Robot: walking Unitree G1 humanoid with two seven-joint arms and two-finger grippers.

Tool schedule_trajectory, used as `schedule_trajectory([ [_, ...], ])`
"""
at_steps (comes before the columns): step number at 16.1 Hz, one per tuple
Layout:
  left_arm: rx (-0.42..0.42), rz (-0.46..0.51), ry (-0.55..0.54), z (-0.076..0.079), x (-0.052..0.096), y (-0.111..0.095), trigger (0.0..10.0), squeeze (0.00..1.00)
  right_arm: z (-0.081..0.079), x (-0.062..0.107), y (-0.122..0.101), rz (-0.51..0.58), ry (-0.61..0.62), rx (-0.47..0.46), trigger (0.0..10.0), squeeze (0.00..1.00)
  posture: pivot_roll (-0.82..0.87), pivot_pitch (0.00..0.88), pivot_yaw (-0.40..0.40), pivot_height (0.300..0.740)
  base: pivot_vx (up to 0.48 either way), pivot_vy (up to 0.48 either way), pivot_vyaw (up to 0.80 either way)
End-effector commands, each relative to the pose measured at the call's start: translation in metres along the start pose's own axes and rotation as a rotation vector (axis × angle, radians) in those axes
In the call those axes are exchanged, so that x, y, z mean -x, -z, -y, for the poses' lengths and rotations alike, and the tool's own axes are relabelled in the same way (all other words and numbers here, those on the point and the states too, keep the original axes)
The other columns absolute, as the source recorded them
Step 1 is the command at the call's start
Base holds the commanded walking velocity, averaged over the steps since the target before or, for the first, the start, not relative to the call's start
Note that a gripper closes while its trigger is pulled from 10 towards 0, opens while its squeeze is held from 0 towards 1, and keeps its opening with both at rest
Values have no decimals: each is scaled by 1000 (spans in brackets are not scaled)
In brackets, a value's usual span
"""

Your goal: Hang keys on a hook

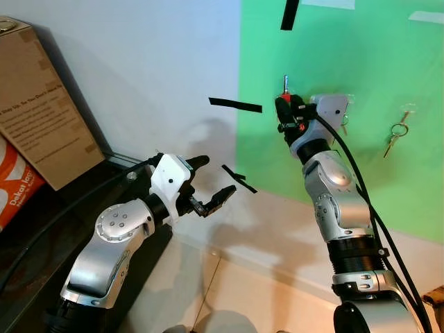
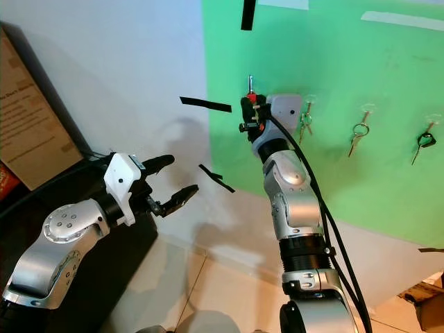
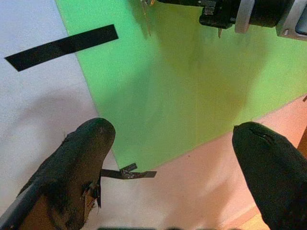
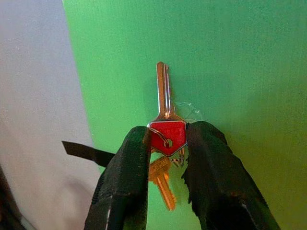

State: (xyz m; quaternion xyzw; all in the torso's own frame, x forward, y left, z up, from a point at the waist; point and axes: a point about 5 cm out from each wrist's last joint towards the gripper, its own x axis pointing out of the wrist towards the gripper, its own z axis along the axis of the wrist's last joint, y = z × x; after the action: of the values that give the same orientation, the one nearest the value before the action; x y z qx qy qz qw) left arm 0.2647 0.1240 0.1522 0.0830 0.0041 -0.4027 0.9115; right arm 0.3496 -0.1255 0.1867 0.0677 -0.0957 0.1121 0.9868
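Keys (image 4: 167,139) sit pinched in our right gripper (image 4: 168,143), which we hold raised against the green panel (image 1: 361,62) on the wall. Its two black fingers clamp the red-headed key by its head, blade pointing up, while a brass key dangles below on the same ring. A clear hook (image 4: 189,112) shows just beside the red head, though we cannot tell whether the ring has reached it. Further right on the panel, other key sets (image 2: 359,137) already hang from similar hooks (one of them dark-headed). Our left gripper (image 1: 206,184) waits lower down near the white wall, fingers spread and empty.

We judge the risk to be letting go too soon: the hook is transparent and partly hidden by our fingers, so the ring could miss it and the keys would drop to the floor.
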Motion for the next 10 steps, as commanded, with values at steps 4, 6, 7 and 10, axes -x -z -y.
schedule_trajectory([
  [4,-12,-2,3,-1,1,-3,10000,75,20,-2,-9,41,98,12,10000,0,-4,0,74,740,0,0,0],
  [6,-12,-3,10,0,1,-2,10000,75,28,1,-4,21,151,48,10000,0,-11,0,82,740,0,0,0],
  [7,-12,-4,12,0,1,-2,10000,75,32,2,-3,17,175,60,10000,0,-11,0,83,740,0,0,0],
  [10,-13,-5,18,1,1,-2,10000,75,34,7,-6,39,156,50,10000,0,-14,0,84,740,0,0,0],
])
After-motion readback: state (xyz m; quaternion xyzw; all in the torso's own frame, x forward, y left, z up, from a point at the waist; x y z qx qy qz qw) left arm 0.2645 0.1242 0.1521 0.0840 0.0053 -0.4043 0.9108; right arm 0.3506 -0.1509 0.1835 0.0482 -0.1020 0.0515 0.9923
